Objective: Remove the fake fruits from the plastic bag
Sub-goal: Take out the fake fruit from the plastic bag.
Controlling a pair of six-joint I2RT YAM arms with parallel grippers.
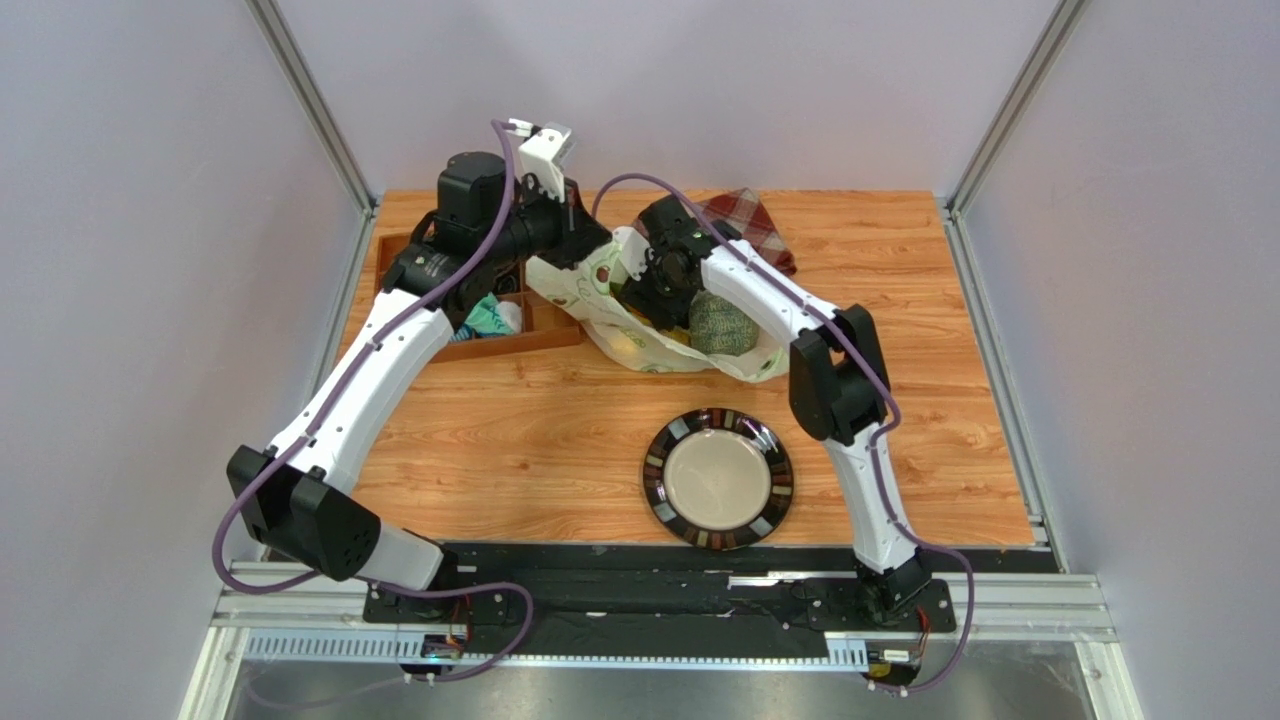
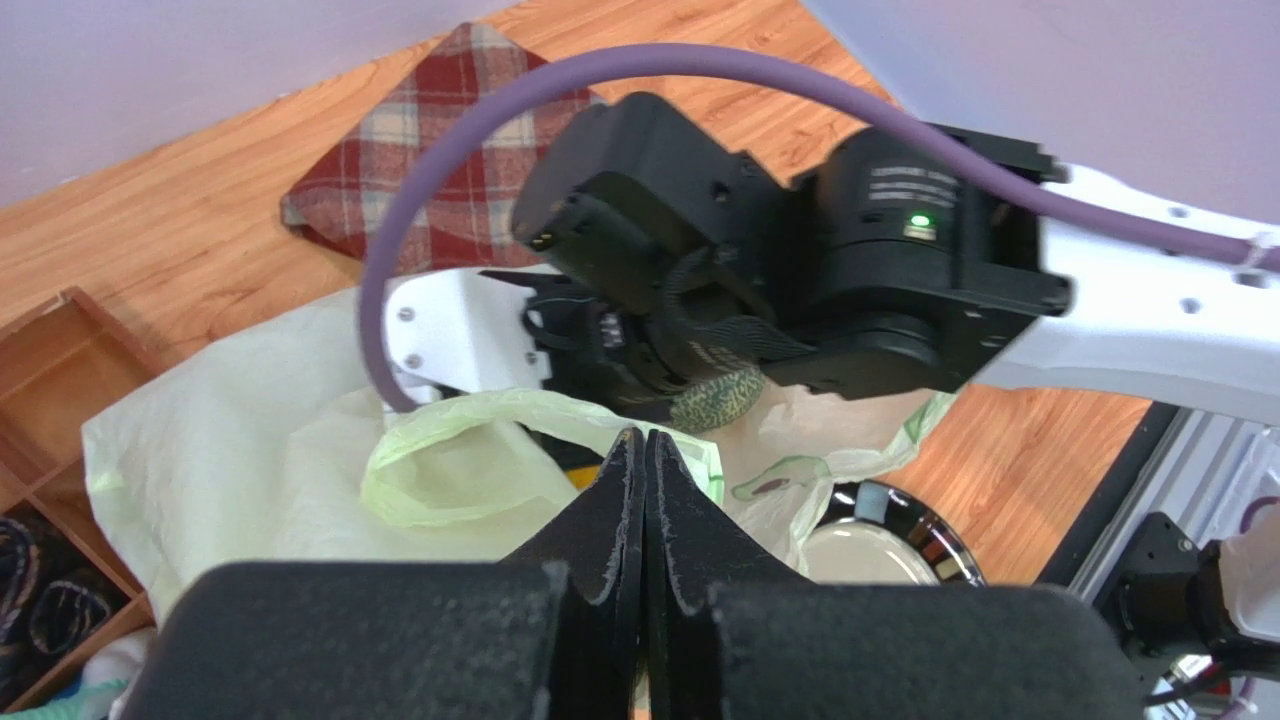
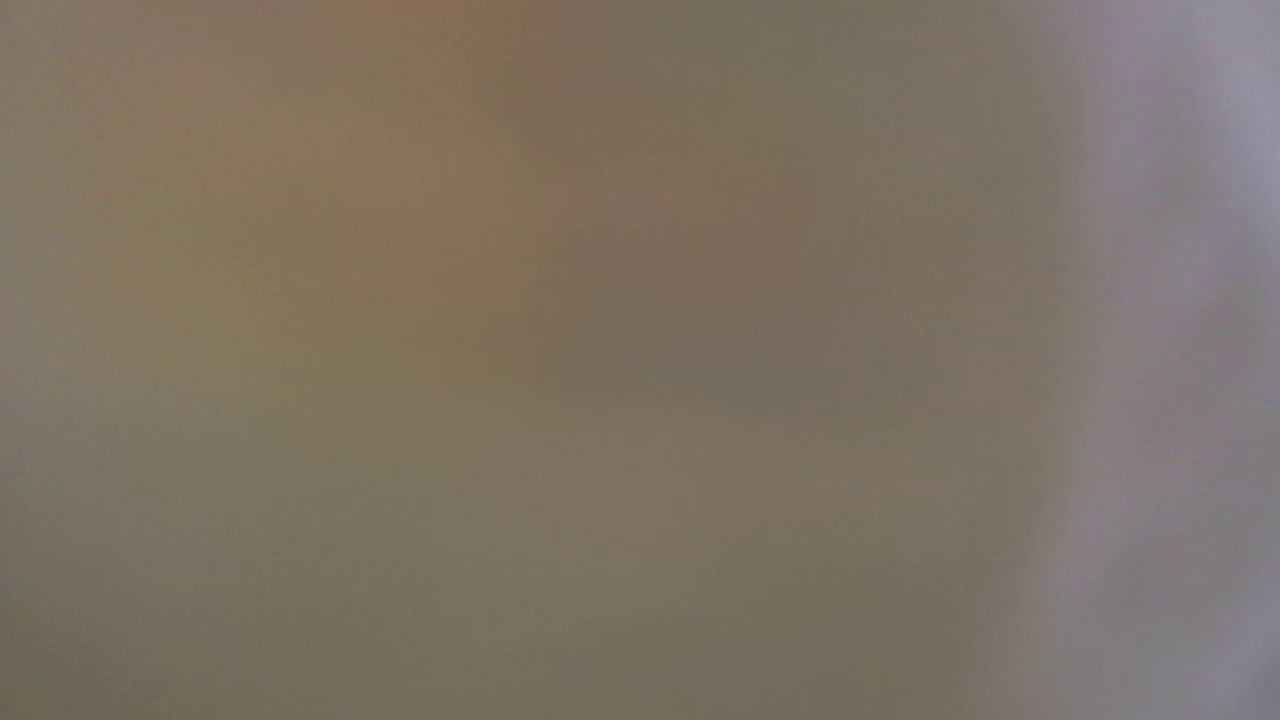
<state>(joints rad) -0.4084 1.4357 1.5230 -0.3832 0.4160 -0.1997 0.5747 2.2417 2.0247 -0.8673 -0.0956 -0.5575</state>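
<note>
We judge the work to be at the first reach into the plastic bag (image 2: 271,435), with none of the fake fruits showing outside it. The left gripper (image 2: 646,444) is pressed closed, and a fold of the bag's rim seems pinched at its tips, holding the mouth up. Just beyond those tips the right gripper (image 2: 669,368) dips into the opening. Its fingers are hidden by film and its own camera gives only blur, so we cannot tell whether it is open or clamped. A netted patch of the melon (image 2: 718,398) shows directly under the right gripper, inside the bag; a bit of yellow fruit shows too. The next move calls for a wide, sure hold on that big round piece and a lift straight out while the left gripper pins the rim, or the thin film may rise with it. The plate (image 1: 718,477) lies on the table (image 1: 526,435) on the near side of the right gripper, a likely spot to put fruit. The plaid cloth (image 2: 436,128) lies beyond it, the wooden tray (image 2: 60,360) left of the left gripper, and a purple cable (image 2: 451,165) arches across, crowding the mouth.
</note>
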